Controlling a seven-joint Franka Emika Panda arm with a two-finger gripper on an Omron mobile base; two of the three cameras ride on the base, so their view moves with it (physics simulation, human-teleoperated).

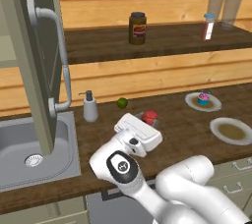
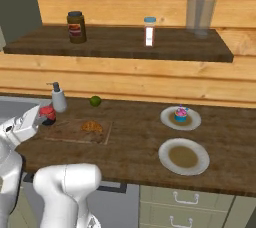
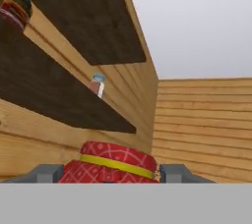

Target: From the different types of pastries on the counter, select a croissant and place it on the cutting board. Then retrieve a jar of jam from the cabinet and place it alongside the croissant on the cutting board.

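While the jar of jam (image 3: 115,168) is held clamped between the fingers of the gripper (image 2: 44,116) well above the counter in front of the cutting board (image 2: 70,133), the croissant (image 2: 92,127) is seen lying to its right on that board.

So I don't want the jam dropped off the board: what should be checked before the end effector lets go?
1. Jar between the end effector fingers: ok.
2. Croissant already on the cutting board: ok.
3. Jar over the board's left end: not yet, judging from both base views.
4. Free board beside the croissant: ok.
5. Jar bottom touching the board: not yet.
6. Soap bottle apart from the jar: ok.
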